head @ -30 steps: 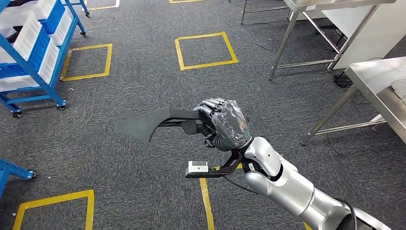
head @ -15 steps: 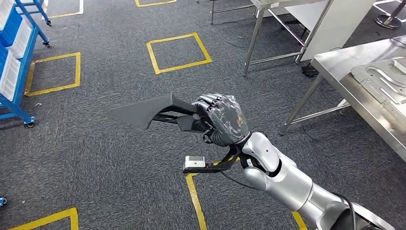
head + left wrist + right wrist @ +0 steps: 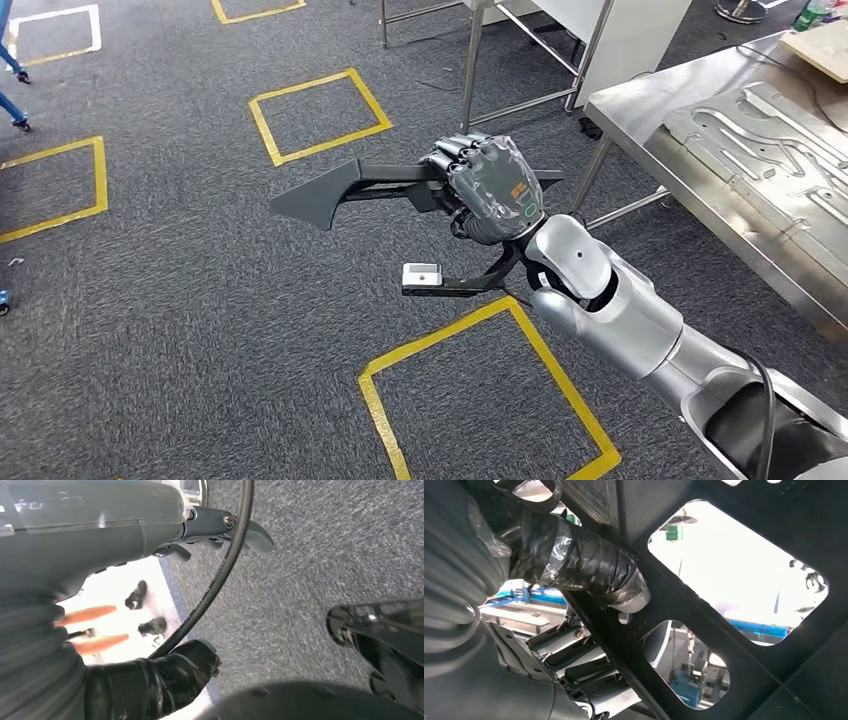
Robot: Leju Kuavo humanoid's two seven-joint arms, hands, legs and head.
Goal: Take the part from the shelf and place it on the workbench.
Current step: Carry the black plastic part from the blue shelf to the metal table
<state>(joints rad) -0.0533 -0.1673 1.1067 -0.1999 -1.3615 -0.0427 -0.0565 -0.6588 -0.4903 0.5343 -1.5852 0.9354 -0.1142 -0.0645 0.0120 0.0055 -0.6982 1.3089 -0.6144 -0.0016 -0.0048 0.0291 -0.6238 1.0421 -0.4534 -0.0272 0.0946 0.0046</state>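
An industrial workshop or robot test hall: dark grey carpet floor (image 3: 180, 330) is marked with yellow taped squares (image 3: 318, 114), one at about 11 o'clock of the head view and another yellow square (image 3: 490, 390) near 6 o'clock. At 2 o'clock stands a stainless-steel workbench (image 3: 640, 105) whose tabletop carries a shaped metal fixture plate (image 3: 770, 140). A second steel-legged table frame (image 3: 470, 50) stands at 12 o'clock beside a white panel (image 3: 625, 40). At 9 o'clock, blue rack legs on castors (image 3: 12, 65) reach the frame edge.
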